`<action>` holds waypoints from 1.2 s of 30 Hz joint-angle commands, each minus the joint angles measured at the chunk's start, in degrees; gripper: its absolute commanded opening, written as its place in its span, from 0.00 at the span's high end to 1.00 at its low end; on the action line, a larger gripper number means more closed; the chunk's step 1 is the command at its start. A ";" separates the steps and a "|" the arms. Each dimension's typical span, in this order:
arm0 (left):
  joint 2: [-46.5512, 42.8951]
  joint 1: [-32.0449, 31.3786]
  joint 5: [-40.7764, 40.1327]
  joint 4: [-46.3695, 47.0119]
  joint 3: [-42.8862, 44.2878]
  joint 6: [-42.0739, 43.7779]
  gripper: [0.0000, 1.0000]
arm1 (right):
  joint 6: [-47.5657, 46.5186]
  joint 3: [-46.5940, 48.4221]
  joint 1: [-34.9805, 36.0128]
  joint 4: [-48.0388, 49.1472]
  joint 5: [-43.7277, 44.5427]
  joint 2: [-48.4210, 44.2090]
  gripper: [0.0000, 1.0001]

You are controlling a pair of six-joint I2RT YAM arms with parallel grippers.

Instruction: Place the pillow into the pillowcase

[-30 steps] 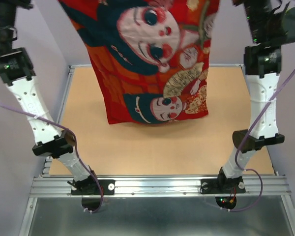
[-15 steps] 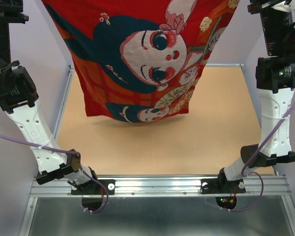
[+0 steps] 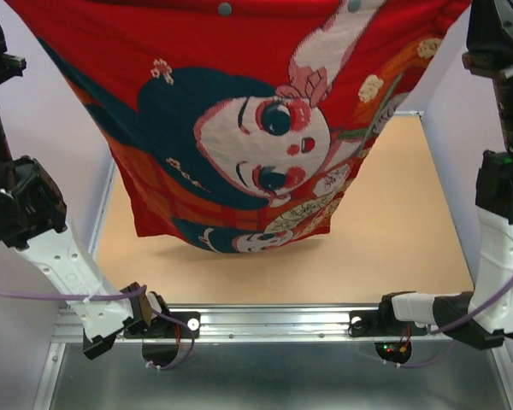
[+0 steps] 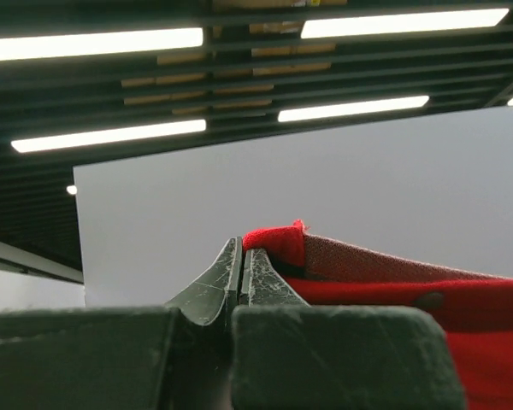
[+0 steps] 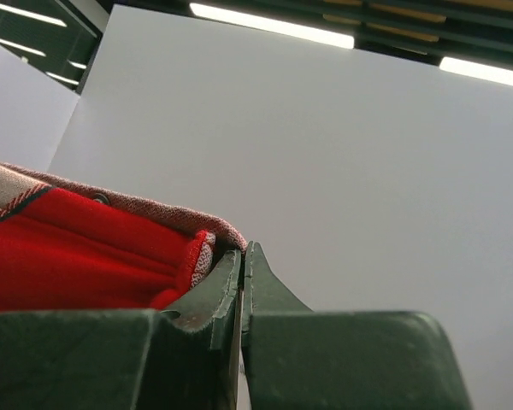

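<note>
The pillowcase (image 3: 239,128) hangs spread out high above the table, its bright red face with the cartoon children turned to the top camera. Its lower edge dangles over the table's near half. My left gripper (image 4: 242,248) is shut on one upper corner of the pillowcase (image 4: 393,290), a red fold sticking out at the fingertips. At the other upper corner of the pillowcase (image 5: 68,248), my right gripper (image 5: 242,252) is shut on the hem. Both grippers lie outside the top view. The pillow is out of view.
The tan table (image 3: 393,248) lies below the cloth, with grey walls on both sides. My left arm (image 3: 60,256) rises along the left edge and my right arm (image 3: 504,248) along the right. A metal rail (image 3: 274,323) runs across the near edge.
Both arms have lifted the pillowcase higher and nearer the top camera, so it spreads wider across the view. The grip on both corners has stayed the same.
</note>
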 commanded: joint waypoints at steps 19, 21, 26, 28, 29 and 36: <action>43.16 -25.36 -13.45 -15.18 10.40 27.20 1.00 | -14.83 -19.76 -7.04 2.18 26.60 24.87 0.99; 45.88 -27.83 -13.36 -16.49 9.95 28.09 1.00 | -16.49 -25.98 -10.81 1.48 27.12 23.56 0.99; 48.36 -31.71 -10.90 -20.10 9.25 30.29 0.68 | -22.99 -40.23 -18.21 -1.15 27.57 18.99 0.99; 46.36 -32.06 -8.53 -20.89 7.94 29.41 0.44 | -27.37 -47.24 -21.81 -3.26 27.48 16.01 0.99; 45.30 -32.33 -7.22 -21.94 5.93 29.24 0.39 | -28.44 -49.12 -22.96 -4.84 27.39 14.95 0.99; 35.01 -33.91 -5.44 -39.33 -1.64 35.29 0.06 | -45.40 -58.09 -24.39 -51.37 0.36 -0.51 0.99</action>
